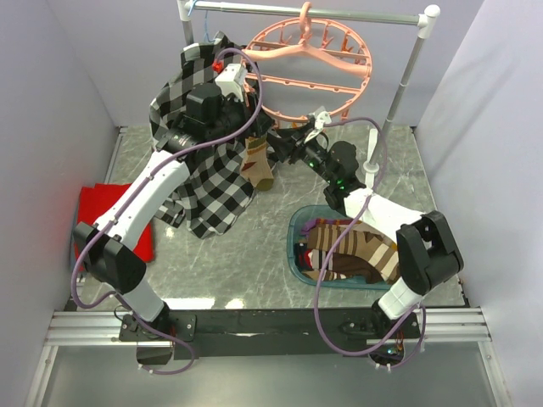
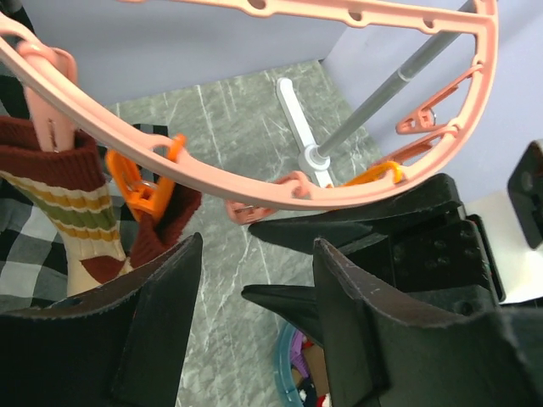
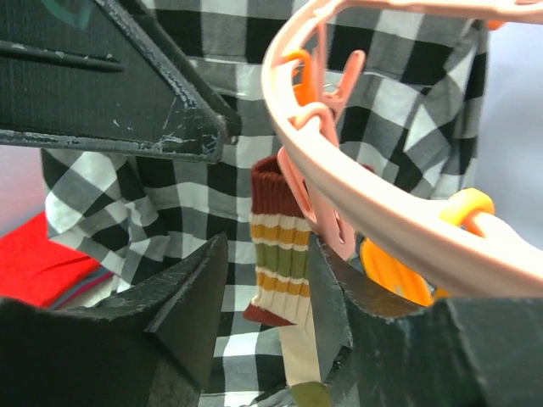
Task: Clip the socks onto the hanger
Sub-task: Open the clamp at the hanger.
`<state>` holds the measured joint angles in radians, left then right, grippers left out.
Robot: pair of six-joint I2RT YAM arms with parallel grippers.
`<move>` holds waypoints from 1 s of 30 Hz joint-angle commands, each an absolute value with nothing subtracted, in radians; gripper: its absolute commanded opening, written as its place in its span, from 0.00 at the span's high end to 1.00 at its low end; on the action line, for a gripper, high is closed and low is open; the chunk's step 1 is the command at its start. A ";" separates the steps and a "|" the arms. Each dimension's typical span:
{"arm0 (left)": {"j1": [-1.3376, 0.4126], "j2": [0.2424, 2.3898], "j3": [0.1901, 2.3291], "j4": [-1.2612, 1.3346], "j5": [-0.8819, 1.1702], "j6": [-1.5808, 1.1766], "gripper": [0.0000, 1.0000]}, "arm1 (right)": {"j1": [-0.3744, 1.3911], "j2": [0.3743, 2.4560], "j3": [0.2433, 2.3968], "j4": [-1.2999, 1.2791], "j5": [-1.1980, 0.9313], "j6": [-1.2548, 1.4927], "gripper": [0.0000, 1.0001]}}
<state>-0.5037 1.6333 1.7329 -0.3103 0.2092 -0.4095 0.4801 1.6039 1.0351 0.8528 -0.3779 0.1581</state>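
walls [image 1: 59, 85]: plain lavender-grey | tabletop [image 1: 254, 263]: grey-green marbled | rail [image 1: 382, 14]: grey metal, at back

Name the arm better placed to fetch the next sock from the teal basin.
Right. The teal basin of socks sits beside its base; the left arm reaches up by the plaid shirt, farther away.

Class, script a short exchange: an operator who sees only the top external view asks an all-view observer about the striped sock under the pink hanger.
Operator: Is the striped sock actually clipped?
Observer: Yes. The right wrist view shows a pink clip on the hanger pinching its maroon cuff.
Operator: Is the left gripper holding anything?
Observer: No. In the left wrist view its jaws stand apart, gripping nothing.
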 commanded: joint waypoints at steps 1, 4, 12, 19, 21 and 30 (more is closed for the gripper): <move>-0.506 1.611 1.735 -0.270 0.183 -0.425 0.41 | 0.482 1.555 1.026 0.903 -0.311 0.132 0.49; -0.506 1.612 1.735 -0.276 0.167 -0.425 0.42 | 0.482 1.548 1.022 0.900 -0.290 0.120 0.49; -0.508 1.635 1.747 -0.278 0.153 -0.468 0.46 | 0.483 1.520 1.002 0.861 -0.270 0.066 0.48; -0.548 1.623 1.726 -0.264 0.086 -0.526 0.46 | 0.482 1.522 1.005 0.836 -0.296 0.057 0.48; -0.563 1.617 1.714 -0.250 0.061 -0.537 0.47 | 0.483 1.522 1.011 0.824 -0.305 0.052 0.48; -0.606 1.657 1.732 -0.232 -0.037 -0.555 0.50 | 0.486 1.476 0.968 0.792 -0.313 0.043 0.48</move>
<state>-0.5983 1.6375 1.7206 -0.2893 0.0242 -0.5228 0.4801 1.5459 0.9997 0.7780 -0.3061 0.0650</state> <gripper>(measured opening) 0.490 0.518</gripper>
